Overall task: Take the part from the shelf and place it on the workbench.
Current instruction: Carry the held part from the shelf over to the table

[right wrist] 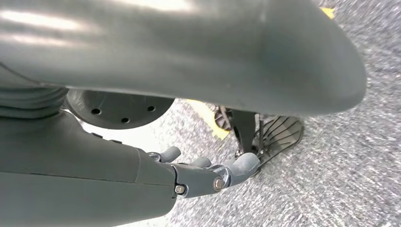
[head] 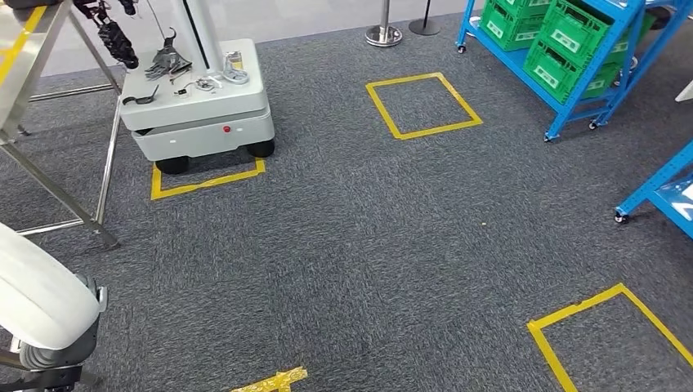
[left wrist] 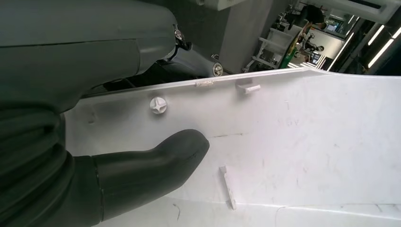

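Resting on the white part, the thumb of the left robot hand was seen flat against the panel's inner face. The other fingers were hidden behind the panel, so a grip was judged, not confirmed. In the head view the part was not seen, only the robot's left arm, above the carpet floor and well apart from the blue shelf with its green crates. The right robot hand hung over the carpet with fingers loosely apart and nothing held.

Risks noted:
- Slip judged likely. The panel was smooth, broad and held by one robot hand near one edge, so sway from walking could lever it out of the grip.
- The part's far end could be clipped on the metal frame or the white wheeled cart, both near the floor's far left corner, if a turn was made too close to them.
- The small moulded tabs on the panel could be snapped by a hard set-down.
- Which surface was the desk could not be told, so a misplaced set-down was possible.
- The free right robot hand gave no support, and a drop to the floor would go uncaught.
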`<state>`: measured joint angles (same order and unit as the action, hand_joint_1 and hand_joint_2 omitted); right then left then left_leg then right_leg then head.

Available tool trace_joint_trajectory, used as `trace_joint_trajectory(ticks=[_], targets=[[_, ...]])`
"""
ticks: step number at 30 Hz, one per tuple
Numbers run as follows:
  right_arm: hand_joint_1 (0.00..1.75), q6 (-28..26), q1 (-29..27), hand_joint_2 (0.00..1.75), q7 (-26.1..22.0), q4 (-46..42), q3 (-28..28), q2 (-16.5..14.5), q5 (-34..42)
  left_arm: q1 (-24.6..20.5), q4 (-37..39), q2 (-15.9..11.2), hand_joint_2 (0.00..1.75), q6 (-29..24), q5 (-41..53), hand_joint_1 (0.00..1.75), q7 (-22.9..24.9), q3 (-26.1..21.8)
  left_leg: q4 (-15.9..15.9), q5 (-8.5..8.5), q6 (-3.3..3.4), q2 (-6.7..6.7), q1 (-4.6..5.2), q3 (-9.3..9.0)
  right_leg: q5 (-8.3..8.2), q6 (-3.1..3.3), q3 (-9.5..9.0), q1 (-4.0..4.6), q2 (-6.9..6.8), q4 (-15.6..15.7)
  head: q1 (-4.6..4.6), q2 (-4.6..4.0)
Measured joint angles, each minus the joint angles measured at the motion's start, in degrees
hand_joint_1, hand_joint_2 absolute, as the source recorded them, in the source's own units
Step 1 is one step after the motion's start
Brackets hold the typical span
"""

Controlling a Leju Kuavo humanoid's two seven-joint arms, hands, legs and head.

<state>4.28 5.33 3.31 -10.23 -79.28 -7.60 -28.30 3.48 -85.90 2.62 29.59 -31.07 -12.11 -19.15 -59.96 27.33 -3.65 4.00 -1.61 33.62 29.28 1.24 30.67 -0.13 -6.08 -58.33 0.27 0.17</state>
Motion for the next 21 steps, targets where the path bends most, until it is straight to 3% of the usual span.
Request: trace_joint_trajectory(ticks=[1,3,4,6,8,9,10,11,12,14,15,16,18,19,21], targets=[[0.0,-0.43,-0.05,0.0,0.33,-0.03,0.02,0.17,-0.31,0.1,0.12,-0.36,1.75,-0.09,-0.04,1.75,-0.15,0.43,0.76,-0.05,0.51,0.48,0.12,-0.38,0.26,-0.39,-0.09,0.07,-0.52,-0.24,0.06,0.0],[0.0,-0.8,-0.08,0.0,0.77,-0.04,0.07,0.3,-0.84,0.42,0.44,-1.13,1.75,-0.15,-0.21,1.75,-0.68,1.01,0.52,-0.2,1.66,-0.83,0.4,-0.07,0.39,-1.01,-0.38,-0.03,-1.66,-0.2,0.17,0.0],[0.0,-0.83,-0.1,0.0,0.87,-0.04,0.07,0.31,-0.94,0.55,0.56,-1.48,1.75,-0.19,-0.38,1.75,-1.0,1.17,0.57,-0.34,2.03,-1.5,0.4,0.07,0.68,-1.37,-0.44,-0.24,-1.35,-0.41,0.2,0.0],[0.0,-0.77,-0.22,0.0,0.84,-0.03,0.07,0.35,-0.76,0.62,0.78,-1.96,1.75,-0.32,-0.77,1.75,-1.49,1.62,0.72,-0.69,2.7,-2.93,0.27,0.3,2.94,-1.88,0.76,-0.55,1.47,-3.49,0.29,0.0],[0.0,-0.55,-0.47,0.0,0.7,-0.02,0.07,0.38,-0.53,0.64,0.94,-2.23,1.75,-0.64,-0.99,1.75,-1.74,2.33,0.75,-0.99,3.19,-4.44,0.36,0.66,6.73,-1.9,4.31,-0.66,4.83,-10.89,0.42,-0.01],[0.0,-0.31,-0.59,0.0,0.59,-0.02,0.07,0.38,-0.54,0.71,1.0,-2.34,1.75,-0.88,-1.0,1.75,-1.77,2.68,0.74,-1.12,3.37,-5.26,0.5,0.83,8.16,-1.78,6.32,-0.6,5.54,-14.7,0.46,-0.01],[0.0,-0.03,-0.69,0.0,0.48,-0.02,0.07,0.38,-0.58,0.85,1.04,-2.4,1.75,-1.13,-0.97,1.75,-1.77,2.96,0.72,-1.22,3.47,-6.12,0.66,0.96,8.45,-1.56,7.67,-0.49,5.85,-16.93,0.48,-0.01],[0.0,0.32,-0.75,0.0,0.34,-0.02,0.07,0.38,-0.63,1.02,1.05,-2.5,1.75,-1.32,-0.93,1.75,-1.77,3.16,0.71,-1.31,3.51,-7.01,0.77,1.04,7.56,-1.25,8.01,-0.34,6.05,-16.97,0.49,-0.01],[0.0,0.82,-0.78,0.0,0.15,-0.02,0.08,0.37,-0.78,1.18,1.04,-2.67,1.75,-1.52,-0.9,1.75,-1.79,3.35,0.71,-1.41,3.5,-7.89,0.84,1.07,5.71,-0.87,7.3,-0.16,6.37,-14.86,0.5,-0.01],[0.0,2.39,-0.77,0.0,-0.32,-0.02,0.31,0.36,-1.47,1.61,0.78,-3.23,1.75,-1.94,-0.97,1.75,-1.94,3.73,0.66,-1.58,3.26,-9.54,0.9,1.11,1.34,-0.11,3.75,0.19,8.57,-6.65,0.49,-0.01],[0.0,3.44,-0.75,0.0,-0.65,-0.02,0.6,0.35,-2.05,1.89,0.57,-3.61,1.75,-2.2,-1.09,1.75,-2.11,3.93,0.67,-1.68,3.03,-10.23,0.92,1.18,0.06,0.11,2.31,0.33,9.58,-3.34,0.49,-0.01],[0.0,4.47,-0.7,0.0,-0.94,-0.01,1.01,0.31,-2.67,2.25,0.32,-3.95,1.75,-2.42,-1.26,1.75,-2.3,4.06,0.71,-1.8,2.74,-10.84,0.89,1.31,-0.49,0.25,1.46,0.47,10.23,-1.38,0.49,0.0],[0.0,6.54,-0.52,0.0,-1.78,0.03,2.02,0.12,-3.91,3.2,-0.17,-4.8,1.75,-2.68,-1.66,1.75,-2.7,4.16,1.01,-2.16,1.99,-12.08,0.8,1.65,-0.64,0.54,1.2,0.62,9.32,-0.62,0.48,0.0],[0.0,7.63,-0.42,0.0,-2.39,0.05,2.57,-0.04,-4.47,3.75,-0.42,-5.25,1.75,-2.72,-1.83,1.75,-2.84,4.16,0.93,-2.15,1.75,-11.81,0.78,1.88,-0.89,0.8,1.09,0.56,8.54,-0.29,0.47,0.0],[0.0,9.62,-0.39,0.0,-3.78,0.08,3.63,-0.25,-5.32,4.39,-0.85,-6.04,1.75,-2.74,-1.98,1.75,-2.96,4.17,-1.22,-0.34,1.4,-8.87,0.97,3.16,-1.45,1.46,0.88,0.39,6.98,0.52,0.29,0.0]])
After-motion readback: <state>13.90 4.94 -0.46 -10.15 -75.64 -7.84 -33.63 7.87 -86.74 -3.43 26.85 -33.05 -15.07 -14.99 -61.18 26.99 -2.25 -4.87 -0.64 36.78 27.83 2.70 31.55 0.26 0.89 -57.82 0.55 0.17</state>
